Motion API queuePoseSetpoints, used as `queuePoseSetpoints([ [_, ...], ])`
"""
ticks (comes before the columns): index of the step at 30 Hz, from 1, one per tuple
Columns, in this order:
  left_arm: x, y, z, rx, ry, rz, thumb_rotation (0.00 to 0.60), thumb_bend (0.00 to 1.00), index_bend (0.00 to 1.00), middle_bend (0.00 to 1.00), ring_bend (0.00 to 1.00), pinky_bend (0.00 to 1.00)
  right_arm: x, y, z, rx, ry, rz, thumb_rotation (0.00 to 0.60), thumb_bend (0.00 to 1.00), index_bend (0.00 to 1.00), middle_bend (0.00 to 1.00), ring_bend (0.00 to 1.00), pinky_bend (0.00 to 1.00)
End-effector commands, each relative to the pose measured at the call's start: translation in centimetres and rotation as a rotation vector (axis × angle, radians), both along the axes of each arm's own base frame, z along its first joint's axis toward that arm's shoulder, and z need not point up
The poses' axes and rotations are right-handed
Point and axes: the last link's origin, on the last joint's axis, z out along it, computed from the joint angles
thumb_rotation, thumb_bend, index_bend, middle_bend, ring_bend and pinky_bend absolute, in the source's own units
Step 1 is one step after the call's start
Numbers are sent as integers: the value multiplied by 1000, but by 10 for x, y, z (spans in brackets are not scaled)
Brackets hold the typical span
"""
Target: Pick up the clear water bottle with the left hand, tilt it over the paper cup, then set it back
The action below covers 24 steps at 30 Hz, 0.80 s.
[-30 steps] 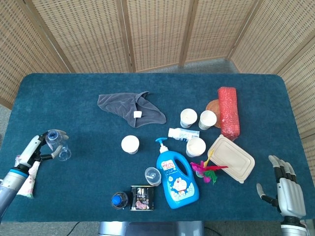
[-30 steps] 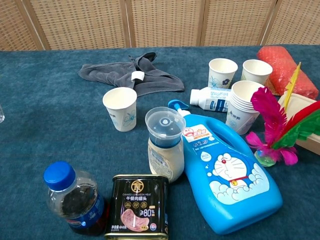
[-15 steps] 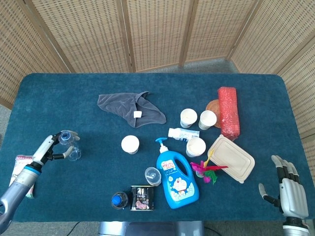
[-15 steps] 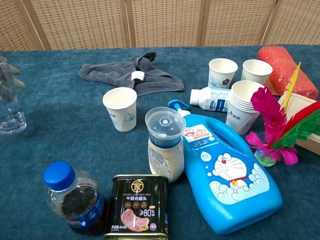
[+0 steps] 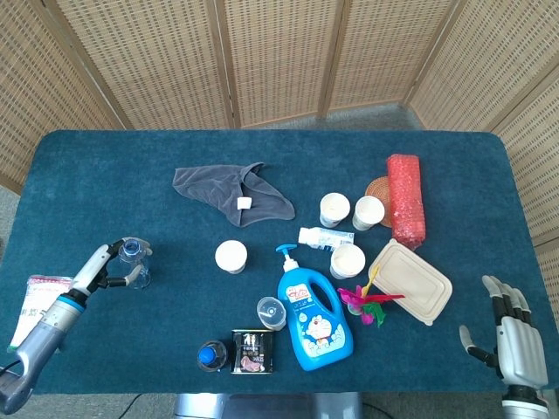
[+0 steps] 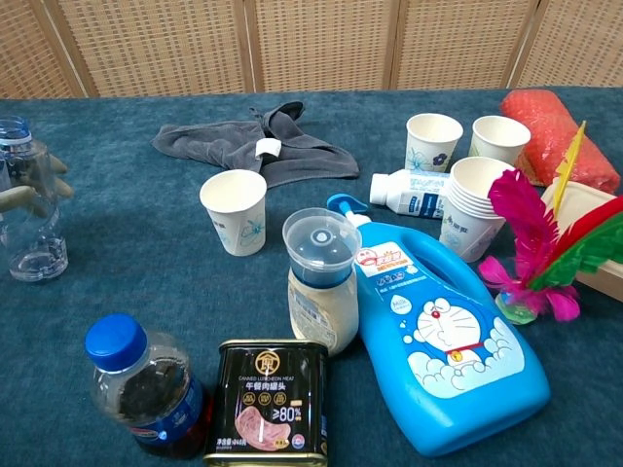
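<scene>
The clear water bottle [image 5: 136, 263] [image 6: 30, 218] stands upright at the table's left side, with a blue cap ring on top. My left hand [image 5: 107, 267] [image 6: 37, 186] grips it from the left, fingers wrapped around its upper body. I cannot tell whether its base touches the cloth. A lone paper cup [image 5: 231, 256] [image 6: 235, 210] stands open and upright well to the right of the bottle. My right hand [image 5: 509, 335] hovers over the table's near right corner, fingers spread, holding nothing.
A grey cloth [image 5: 230, 191] lies behind the cup. Right of it stand a blue detergent bottle [image 5: 311, 316], a small lidded jar [image 6: 322, 282], more paper cups [image 5: 348, 211], a feather toy [image 6: 540, 243] and a lunch box [image 5: 409, 281]. A cola bottle [image 6: 146, 387] and meat tin [image 6: 270, 401] stand at the front.
My left hand has carried the clear bottle rightward toward the paper cup, and it now shows more fully in the chest view. The right hand has stayed still.
</scene>
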Motion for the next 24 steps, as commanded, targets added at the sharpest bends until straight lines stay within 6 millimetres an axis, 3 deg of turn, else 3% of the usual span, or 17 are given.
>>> queuePoseSetpoints([
  [1,-1,-2,0,-1,6,-2,555,593,309,380,327,371,0,0,0,-1,0,-1,600,395,0,31,0,0],
  [12,-6,-8,2,7,18,-4,454,551,303,366,313,340,1,-1,0,-3,-1,6,600,397,0,31,0,0],
  [24,-11,-11,6,35,36,-7,435,547,296,359,305,325,1,-1,1,-3,-1,6,600,395,0,30,0,0],
])
